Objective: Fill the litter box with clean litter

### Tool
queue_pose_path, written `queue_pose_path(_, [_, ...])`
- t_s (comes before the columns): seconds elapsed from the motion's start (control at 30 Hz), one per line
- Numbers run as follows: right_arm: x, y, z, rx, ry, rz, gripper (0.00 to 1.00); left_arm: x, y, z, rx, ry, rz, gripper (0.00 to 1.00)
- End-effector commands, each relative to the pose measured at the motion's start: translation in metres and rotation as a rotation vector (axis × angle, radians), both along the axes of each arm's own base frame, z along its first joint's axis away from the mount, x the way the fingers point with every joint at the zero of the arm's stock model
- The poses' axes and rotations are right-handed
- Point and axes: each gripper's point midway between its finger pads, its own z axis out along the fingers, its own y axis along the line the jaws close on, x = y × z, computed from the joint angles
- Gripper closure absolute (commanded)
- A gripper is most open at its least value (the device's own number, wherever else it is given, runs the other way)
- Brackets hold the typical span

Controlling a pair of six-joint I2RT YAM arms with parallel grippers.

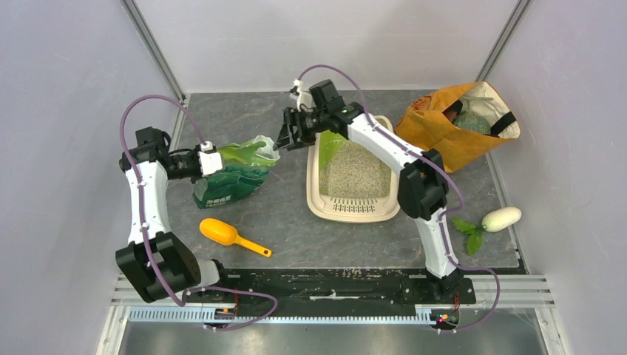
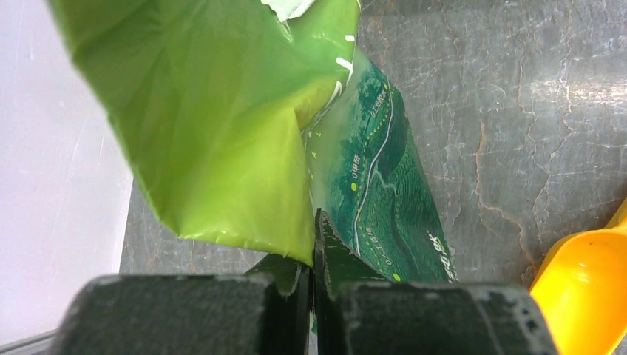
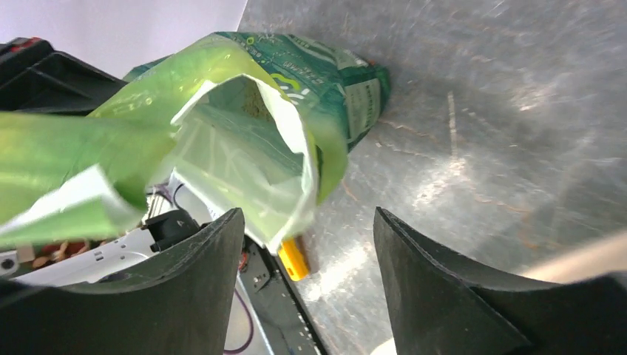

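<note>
Left pincer [image 2: 312,285]: jaws pressed together on the thin upper edge of the green bag [image 1: 233,181], with the film pinched between them. Right pincer [image 3: 307,285]: jaws wide apart, nothing between them. It hangs just off the far-left corner of the litter box [image 1: 313,194], facing the bag's open mouth and close to its lip.

Litter box: flat on the tabletop [image 1: 288,222], long axis running away from the arm bases. Beige rim, slotted grate [image 1: 353,208] at the near end. Clean litter [image 1: 353,171] lies inside as a pale sandy layer over most of the floor. Some lime-green wall shows at the far-left inner side.

Green bag: left of the litter box and apart from it, bottom resting on the tabletop, top lifted and leaning toward the box. The mouth gapes in the right wrist view, with pale film lining inside.

Writing: white Chinese characters on the bag's dark green lower panel. The left wrist view shows a line of small white print along the side. Both are too small or blurred to read, and the brand is not legible.

Yellow scoop [image 1: 225,233]: on the tabletop to the near-left of the litter box, well apart from it.

Orange fabric bag [image 1: 444,133]: just beside the box's far-right corner, mouth open.
</note>
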Motion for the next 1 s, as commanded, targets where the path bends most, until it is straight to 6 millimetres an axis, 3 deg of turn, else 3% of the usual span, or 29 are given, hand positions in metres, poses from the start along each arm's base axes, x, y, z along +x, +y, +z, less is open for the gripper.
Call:
queue_pose_path(0.0, [0.015,-0.030,0.091,0.136,-0.318,0.009,0.27,0.005,0.006,0.001,0.004,-0.044,0.006,0.98])
queue_pose_path(0.07, [0.007,-0.040,0.098,0.137,-0.397,0.036,0.27,0.003,0.007,-0.002,0.004,-0.039,0.008,0.98])
queue_pose_path(0.13, [-0.014,-0.046,0.098,0.149,-0.439,0.084,0.31,0.001,0.008,-0.005,0.004,-0.033,0.007,0.98])
queue_pose_path(0.23, [-0.065,-0.045,0.067,0.117,-0.464,0.169,0.41,-0.001,0.009,-0.006,0.001,-0.032,0.010,0.98])
queue_pose_path(0.3, [-0.107,-0.037,0.032,0.046,-0.512,0.280,0.43,-0.002,0.009,-0.006,0.002,-0.034,0.011,0.98])
queue_pose_path(0.37, [-0.132,-0.028,0.010,0.008,-0.580,0.315,0.43,-0.002,0.009,-0.005,0.003,-0.040,0.010,0.98])
queue_pose_path(0.47, [-0.151,-0.004,-0.013,-0.024,-0.686,0.319,0.38,-0.001,0.010,-0.004,0.000,-0.036,0.016,0.98])
queue_pose_path(0.63, [-0.177,0.036,-0.036,0.015,-0.721,0.294,0.24,0.000,0.012,-0.002,-0.001,-0.033,0.025,0.98])
queue_pose_path(0.8, [-0.229,0.065,-0.061,0.052,-0.848,0.365,0.19,0.002,0.013,-0.001,-0.002,-0.037,0.028,0.98])
queue_pose_path(0.97, [-0.222,0.085,-0.091,-0.046,-0.873,0.372,0.18,0.002,0.014,0.001,-0.001,-0.039,0.034,0.98])
